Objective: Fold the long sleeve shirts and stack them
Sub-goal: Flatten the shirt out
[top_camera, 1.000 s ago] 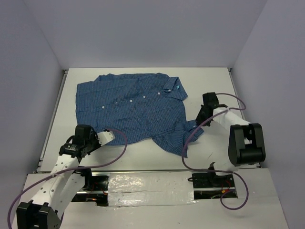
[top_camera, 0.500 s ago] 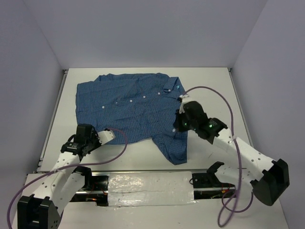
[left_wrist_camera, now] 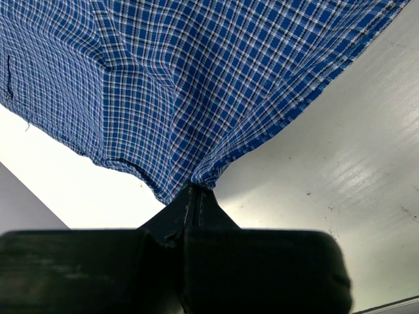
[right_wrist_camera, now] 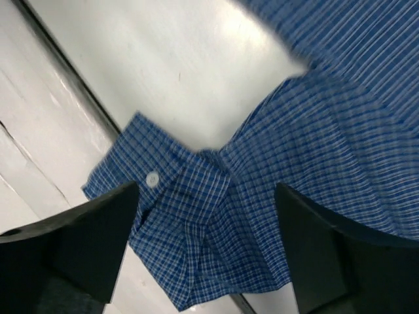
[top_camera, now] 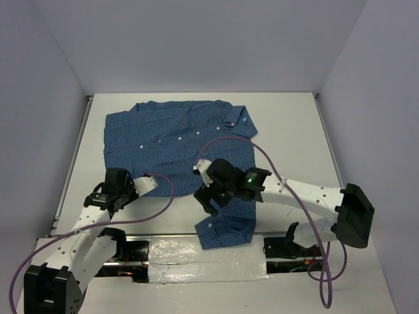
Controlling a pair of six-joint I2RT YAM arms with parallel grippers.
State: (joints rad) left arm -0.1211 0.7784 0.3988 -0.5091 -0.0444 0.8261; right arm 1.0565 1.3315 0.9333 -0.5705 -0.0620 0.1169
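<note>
From right of the shirt [top_camera: 173, 140], the right gripper [top_camera: 208, 188] has swung over its near sleeve, jaws spread above the cuff [top_camera: 221, 233]. The left gripper [top_camera: 148, 185] pinches the shirt's near-left hem. A purple cable [top_camera: 229, 140] arcs over the shirt, which is spread on a white table [top_camera: 288, 124] between pale walls [top_camera: 196, 46].

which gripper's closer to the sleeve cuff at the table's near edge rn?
Right. The right gripper hangs open just above the cuff, which shows between its fingers. The left gripper is shut on the shirt edge, well off to the cuff's left.
</note>
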